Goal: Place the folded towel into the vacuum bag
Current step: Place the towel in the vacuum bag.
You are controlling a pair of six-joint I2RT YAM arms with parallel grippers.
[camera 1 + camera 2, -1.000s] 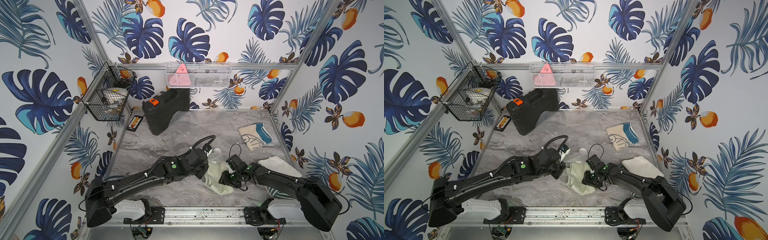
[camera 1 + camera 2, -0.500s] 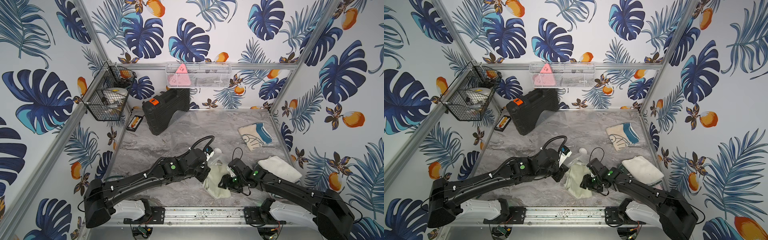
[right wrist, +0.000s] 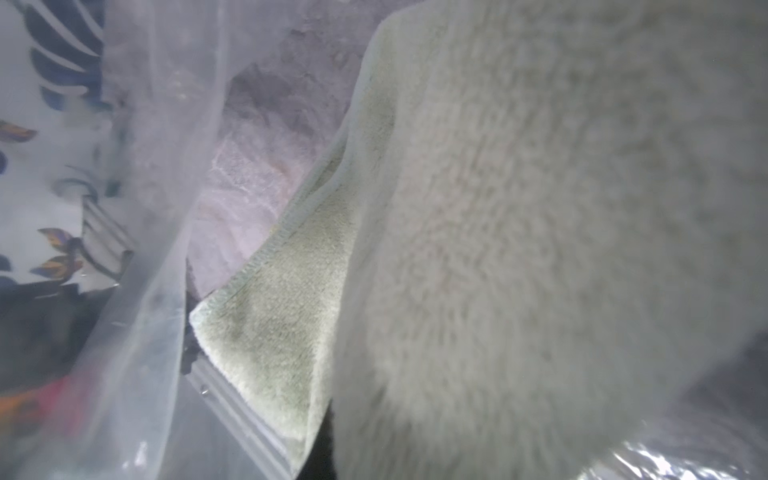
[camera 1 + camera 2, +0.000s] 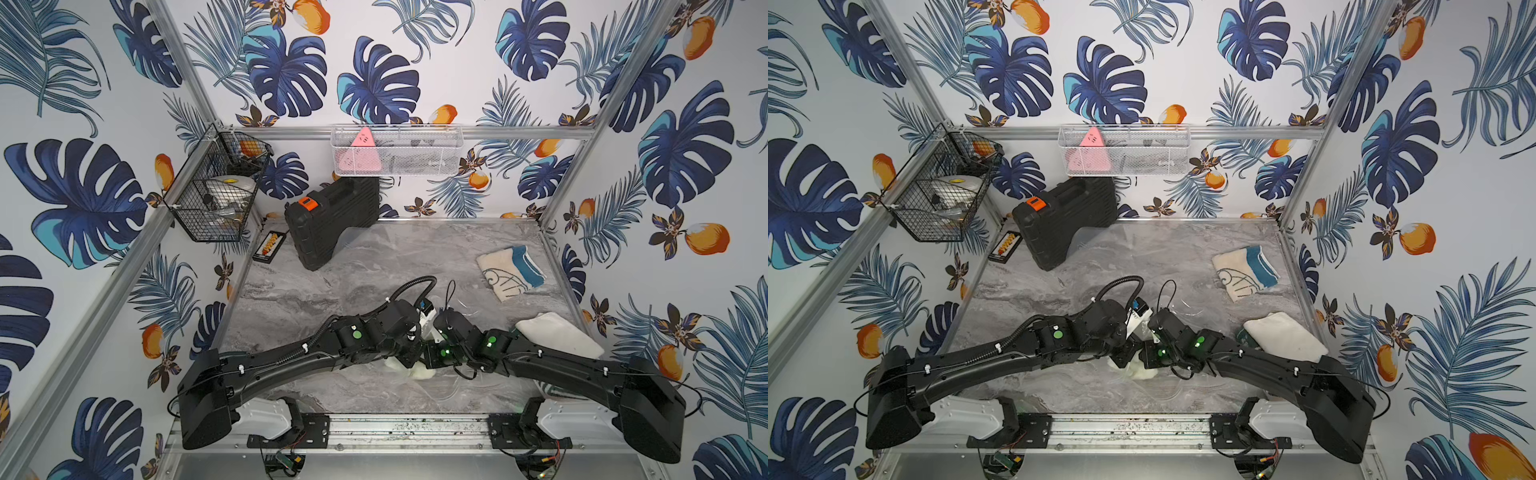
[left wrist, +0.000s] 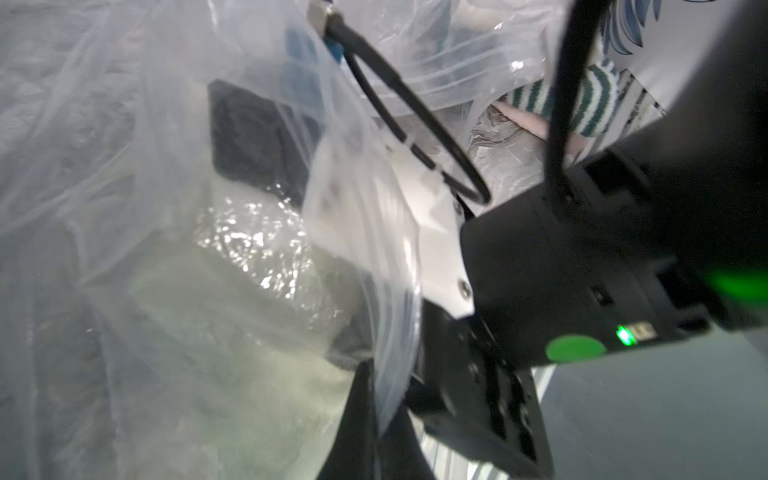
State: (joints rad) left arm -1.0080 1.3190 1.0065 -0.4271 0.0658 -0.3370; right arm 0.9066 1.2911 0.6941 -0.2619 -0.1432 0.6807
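Risk at this moment lies mostly with the plastic film. The left gripper [image 5: 376, 399] is pinched closed on a layer of the large clear crinkly vacuum bag [image 5: 166, 208], holding it up as a mouth at the near centre of the grey marbled table [image 4: 332, 291]. The pale green fluffy folded towel [image 3: 540, 249] lies there too, under the two wrists. It shows through the plastic in the left wrist view and as a pale lump in both top views. Part of it seems to be inside the mouth, but how deep I cannot tell. The right gripper [image 4: 432, 356] is down at the towel. The cloth fills its wrist view, so I cannot tell whether its jaws are closed on the fabric.

The thin glossy film could slide out of the left pinch, and the mouth would then drop onto the towel. A loose hemmed corner [image 3: 232, 324] sticks out from the fold. Pushed inward, it could catch on the film and pull the fold open. The light bag may also skid away under the push. The wrists are almost touching, and the right arm's black cable loop [image 5: 432, 126] hangs just beside the left gripper, so a snag is possible.
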